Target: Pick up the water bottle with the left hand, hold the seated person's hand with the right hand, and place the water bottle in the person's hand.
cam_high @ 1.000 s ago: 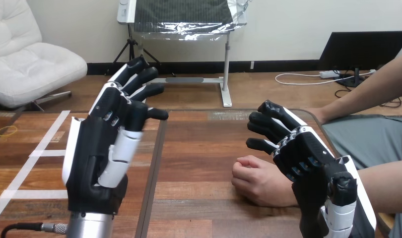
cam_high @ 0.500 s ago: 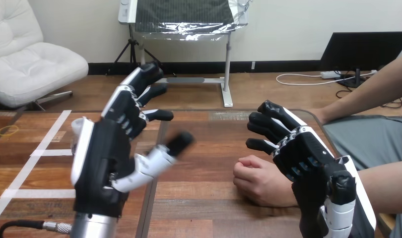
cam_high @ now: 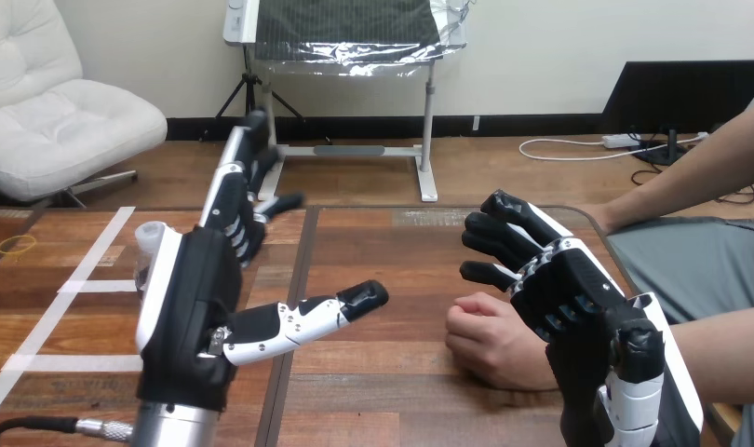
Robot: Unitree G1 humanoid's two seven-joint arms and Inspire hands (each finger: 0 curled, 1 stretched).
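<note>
L hand (cam_high: 192, 312) wide open, empty; bottle (cam_high: 148, 244) just behind it, mostly hidden. Turn palm to bottle, wrap mid-body, squeeze gently, lift straight. R hand (cam_high: 569, 293) beside person's hand (cam_high: 490, 340); open, empty.

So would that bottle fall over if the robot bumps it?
Probably: the water bottle stands upright and looks narrow, so a nudge from the open left hand could tip it. It looks like clear plastic, so likely light and slippery. How full it is, I cannot tell.
</note>
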